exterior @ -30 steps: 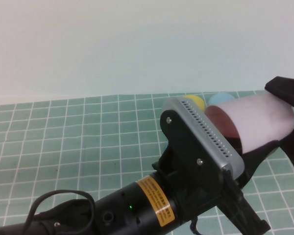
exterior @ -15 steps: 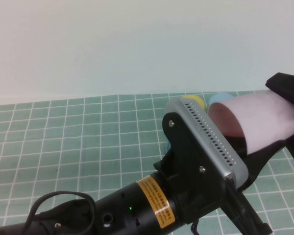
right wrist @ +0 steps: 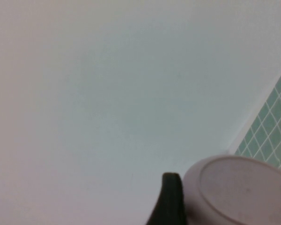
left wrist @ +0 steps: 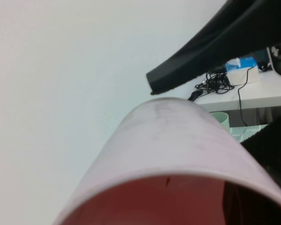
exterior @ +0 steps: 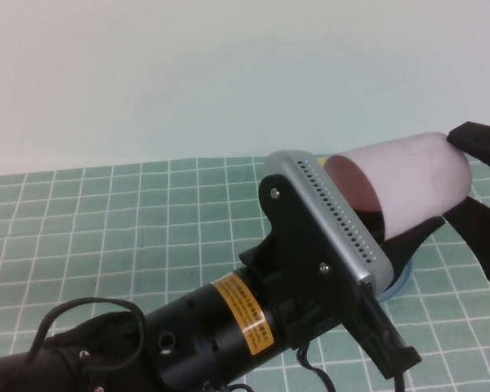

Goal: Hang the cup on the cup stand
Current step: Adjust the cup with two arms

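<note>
L gripper (exterior: pixel 465 184) is clamped on the cup (exterior: pixel 404 184), one finger above the wall and one below, holding it aloft and sideways with the mouth facing back toward the wrist. Probably tipped that way so the mouth can be turned down over a peg. Cup looks empty inside. Only a sliver of the stand (exterior: pixel 400 278) shows, just below the gripper, its contents hidden. R gripper is open, near the cup's closed end.
</note>
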